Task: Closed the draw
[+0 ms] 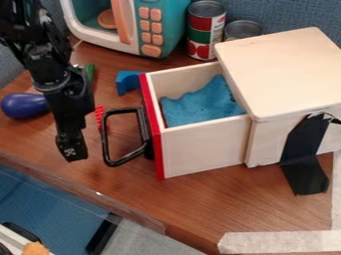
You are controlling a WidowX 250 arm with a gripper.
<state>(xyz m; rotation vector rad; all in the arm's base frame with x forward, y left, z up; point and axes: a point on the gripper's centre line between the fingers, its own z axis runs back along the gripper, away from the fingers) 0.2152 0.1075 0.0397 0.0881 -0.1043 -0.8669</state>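
The gripper point(71, 144) hangs low over the table on the left side of the view, just left of the drawer's black handle point(110, 139), with a small gap between them. Pulled out to the left from its wooden box point(283, 74), the drawer point(203, 149) stands open, its red front edge point(152, 127) facing the gripper. Inside the drawer lies a blue cloth-like piece point(200, 104). Black tape point(305, 154) runs from the box down to the table.
Behind stand a toy microwave point(163, 30) and two cans point(206, 30) point(242, 30). A blue block point(128, 82) is behind the drawer front; a dark blue rounded object point(25, 105) and a red piece point(101, 118) lie near the arm. The table's edge point(86, 191) crosses the lower left.
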